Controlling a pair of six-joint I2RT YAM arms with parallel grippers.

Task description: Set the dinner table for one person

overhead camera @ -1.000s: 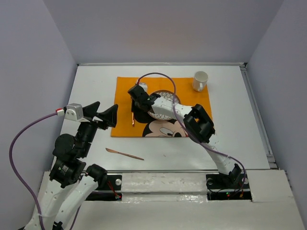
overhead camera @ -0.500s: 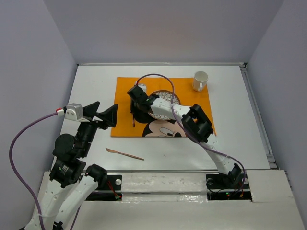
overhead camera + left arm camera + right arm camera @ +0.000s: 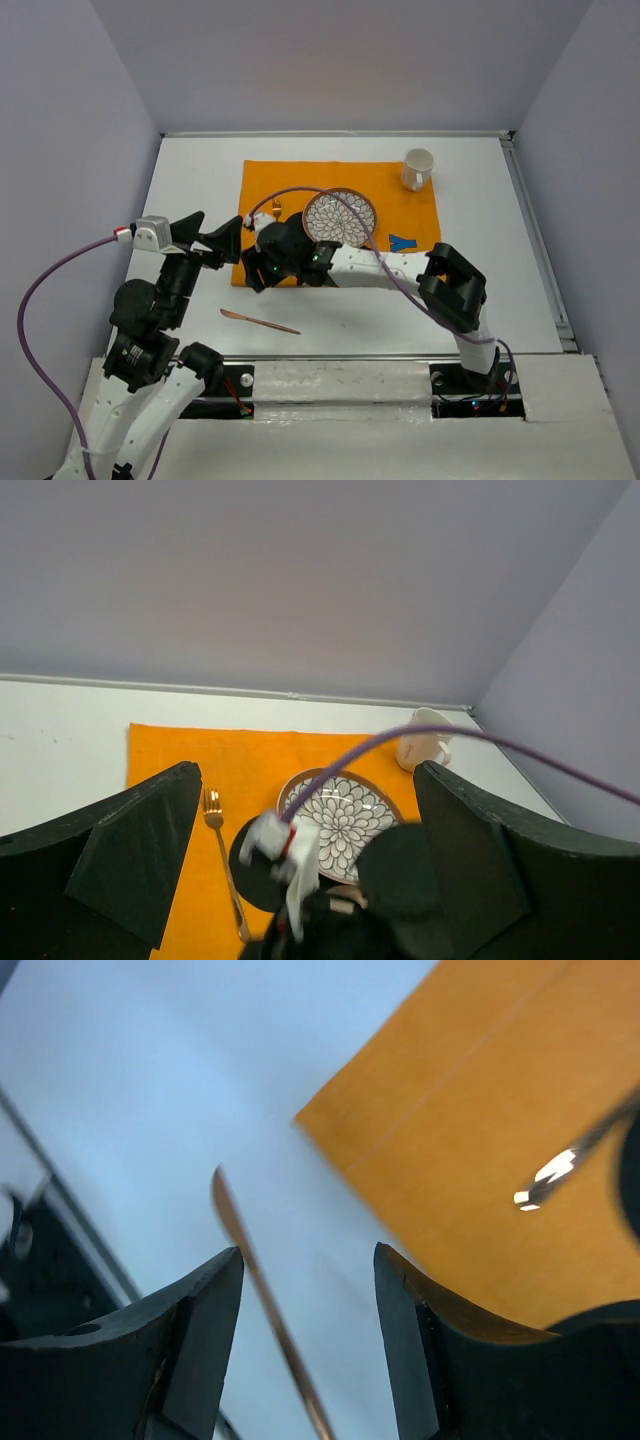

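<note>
Top external view puts the bench [image 3: 480,290] across the whole working area. It is a white rectangle whose long axis appears to run left to right in front of both arm bases, with its short sides toward the side walls, though the slant of the view makes this hard to confirm. On its far half lies an orange mat [image 3: 400,200] carrying a patterned plate [image 3: 340,216], a fork [image 3: 275,208] left of the plate and a white mug [image 3: 417,168] at the far right corner. A knife [image 3: 260,321] lies off the mat on bare bench near the bases. Its long axis is close to left-right, with the right end slightly nearer the arms.

The right gripper [image 3: 256,268] hangs over the mat's near left corner, its jaws apart and holding nothing. The right wrist view shows the knife below the gap. The left gripper [image 3: 222,220] is raised well above it, jaws spread wide and empty.

Judging from this, the knife remains to be placed, and several things could go wrong:
- The knife is thin and flat, so the jaws may slide over it or push it away.
- A low pass could catch the mat's corner and drag the plate and fork.
- The purple cable [image 3: 300,192] loops over the fork and could snag.
</note>
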